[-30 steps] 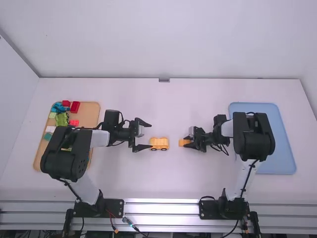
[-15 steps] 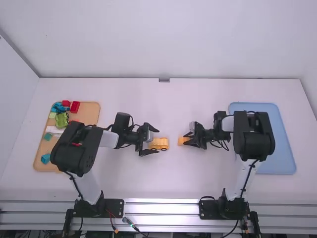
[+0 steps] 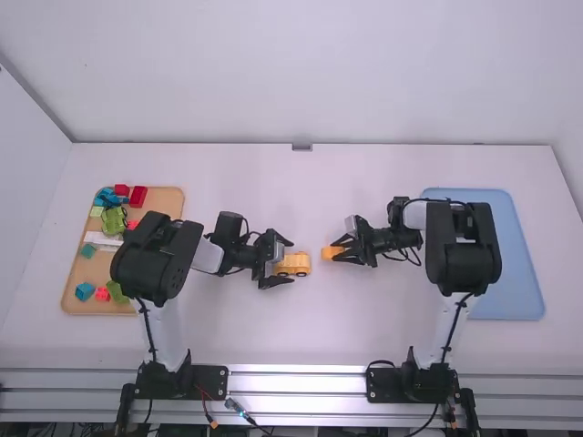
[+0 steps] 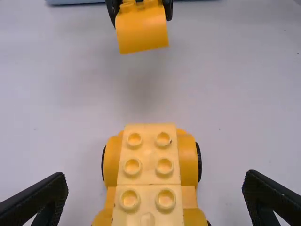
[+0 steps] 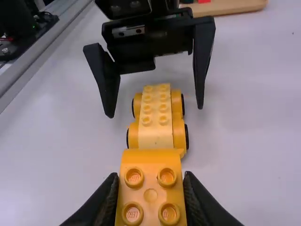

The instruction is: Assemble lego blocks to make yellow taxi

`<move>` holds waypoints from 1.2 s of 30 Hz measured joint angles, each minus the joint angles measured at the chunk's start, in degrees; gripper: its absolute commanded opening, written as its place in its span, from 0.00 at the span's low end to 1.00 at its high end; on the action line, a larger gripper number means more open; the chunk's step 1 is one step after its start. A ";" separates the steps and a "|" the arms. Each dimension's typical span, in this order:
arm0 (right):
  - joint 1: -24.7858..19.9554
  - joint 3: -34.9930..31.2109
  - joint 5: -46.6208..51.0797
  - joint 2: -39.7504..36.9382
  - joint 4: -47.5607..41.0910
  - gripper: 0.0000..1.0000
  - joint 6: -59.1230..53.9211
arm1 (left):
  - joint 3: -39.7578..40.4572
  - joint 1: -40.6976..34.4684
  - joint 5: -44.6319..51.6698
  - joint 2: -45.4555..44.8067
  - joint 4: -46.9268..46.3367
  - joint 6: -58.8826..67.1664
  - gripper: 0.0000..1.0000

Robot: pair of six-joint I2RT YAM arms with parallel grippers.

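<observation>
A: And here we are, mid-table! We've got the yellow car base up on its black wheels on the white table, two rows of studs along its top.

B: Look at the left gripper there! We see its fingers spread wide, one on each side of the car base, with clear space between them and the bodywork.

A: Neither finger touching, we can call that. And over to the right gripper: we have it clamped firmly on an orange-yellow block, a finger pressed to each side.

B: Four studs on that block, we count them in the right wrist view, and a smooth curved face as well, which we catch from the left wrist.

A: How do the two pieces lie? We have them in line across the table, near each other but apart, the held block on the right arm's side.

B: Out on the flanks, we've the wooden tray beyond the left arm, carrying a red block, a blue block and others, and the blue tray by the right arm!
</observation>
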 measured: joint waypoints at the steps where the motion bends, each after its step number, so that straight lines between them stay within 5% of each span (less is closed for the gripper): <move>1: -0.02 0.00 -0.26 0.00 0.11 0.15 -0.39 | 0.00 0.00 -0.04 0.02 -0.09 0.02 1.00; 19: 4.13 0.00 0.52 -6.45 0.70 0.05 0.94 | 0.00 0.02 -0.15 0.00 -3.85 2.01 0.98; 26: 6.99 -2.38 4.85 -7.21 19.80 0.03 14.51 | 0.00 0.04 -0.15 0.00 -3.58 2.45 0.99; 36: 13.25 -15.08 11.45 -17.03 40.72 0.00 33.64 | 0.00 0.04 -0.15 0.02 -3.19 2.67 0.96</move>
